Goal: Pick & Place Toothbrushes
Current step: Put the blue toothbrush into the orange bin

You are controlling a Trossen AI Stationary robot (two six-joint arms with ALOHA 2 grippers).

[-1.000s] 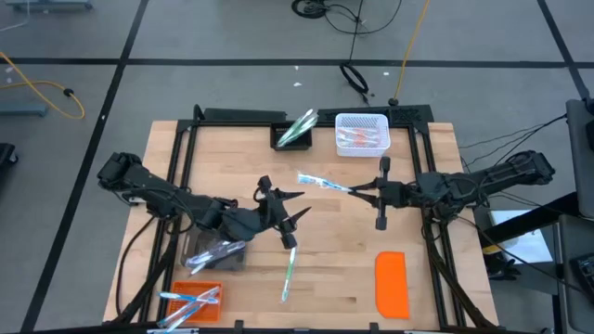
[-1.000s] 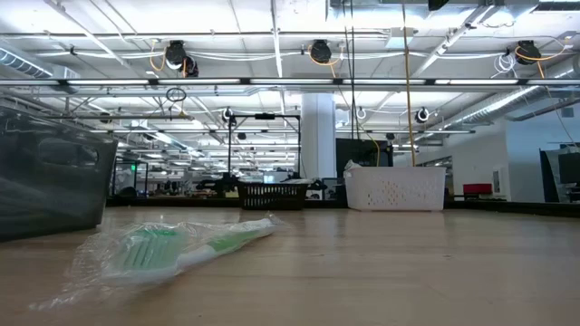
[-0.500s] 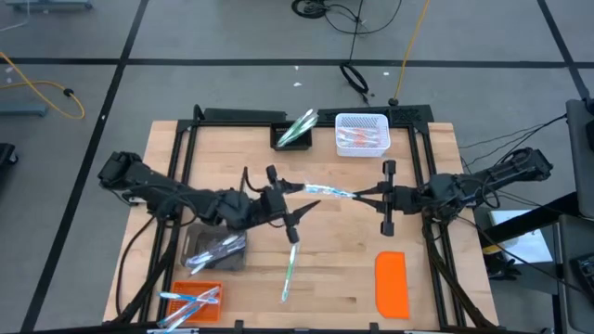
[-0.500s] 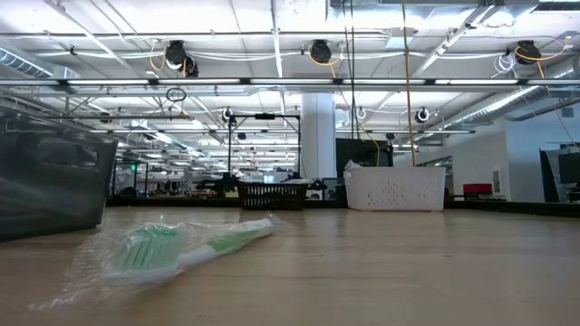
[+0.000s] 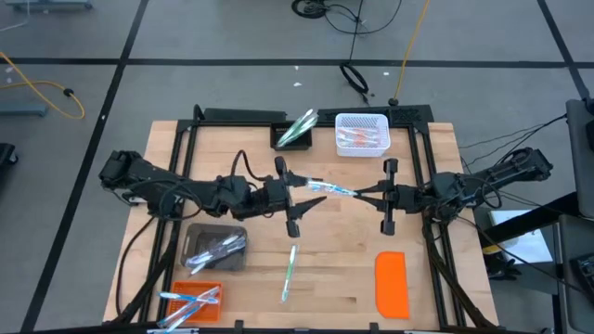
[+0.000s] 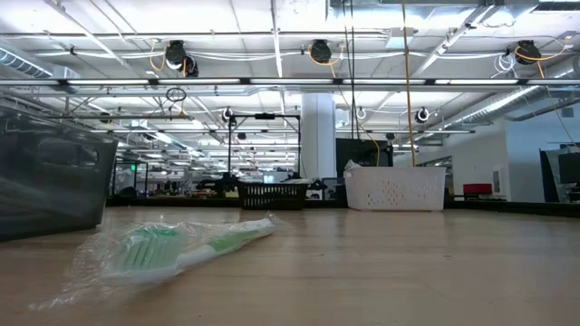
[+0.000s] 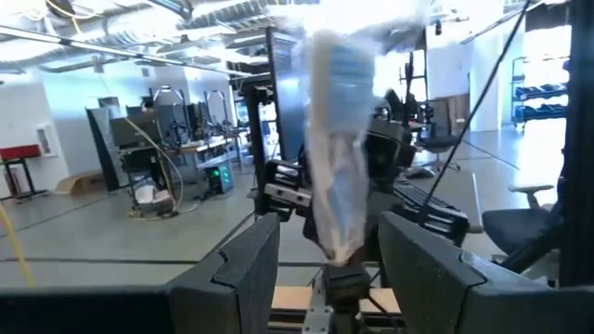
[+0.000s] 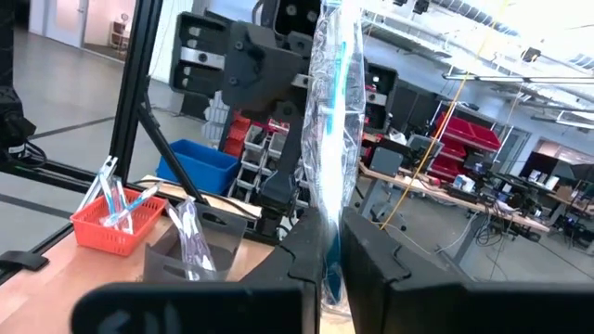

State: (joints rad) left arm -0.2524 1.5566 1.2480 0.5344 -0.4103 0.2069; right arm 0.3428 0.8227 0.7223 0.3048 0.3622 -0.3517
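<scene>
Looking from above, the right gripper [image 5: 357, 193] is over the middle of the desk [image 5: 436, 278] and its fingers are pressed together on one end of a wrapped blue toothbrush [image 5: 325, 188]. The left gripper [image 5: 299, 197] is at the other end of this toothbrush, with its fingers spread on both sides of it. A green toothbrush [image 5: 290, 271] lies alone on the desk nearer the front edge. More toothbrushes are in a black basket [image 5: 295, 130], a white basket [image 5: 361, 133], a dark bin [image 5: 215, 249] and an orange tray [image 5: 190, 301]. An orange lid [image 5: 391, 283] lies flat at the right front.

At desk height, only the green toothbrush [image 6: 172, 251] in clear wrap is close; no gripper shows.

The left wrist view shows the wrapped blue toothbrush [image 7: 339, 148] standing between the spread fingers [image 7: 243, 278], not clearly touching them.

The right wrist view shows the fingers [image 8: 299, 264] pinching the blue toothbrush [image 8: 336, 111].
</scene>
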